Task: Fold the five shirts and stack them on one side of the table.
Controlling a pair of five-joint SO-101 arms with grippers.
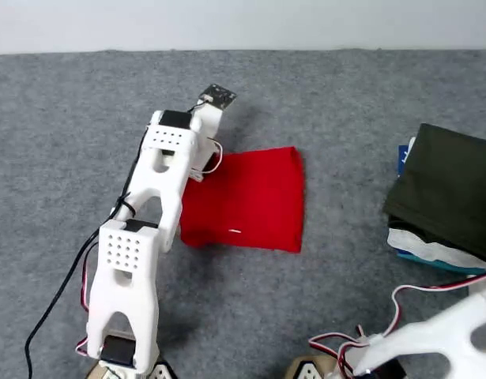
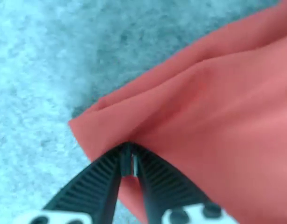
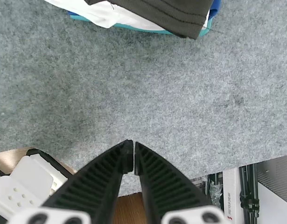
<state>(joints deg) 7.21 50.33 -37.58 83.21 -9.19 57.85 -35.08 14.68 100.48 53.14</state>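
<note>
A red shirt [image 1: 250, 199] lies folded in the middle of the grey table. The left arm stretches over its left edge, and my left gripper [image 2: 128, 161] is shut on a fold of the red shirt [image 2: 213, 116] near its corner. At the right side a stack of folded shirts [image 1: 448, 193] sits with a dark one on top and white, teal and blue layers beneath. My right gripper [image 3: 133, 156] is shut and holds nothing, raised over the table's front edge, with the stack of shirts [image 3: 148, 14] farther off.
Grey felt [image 1: 84, 142] covers the table, with open room at the left and back. The right arm's base and its red, white and black wires [image 1: 369, 347] sit at the front edge. A wooden edge [image 3: 129, 207] shows below the felt.
</note>
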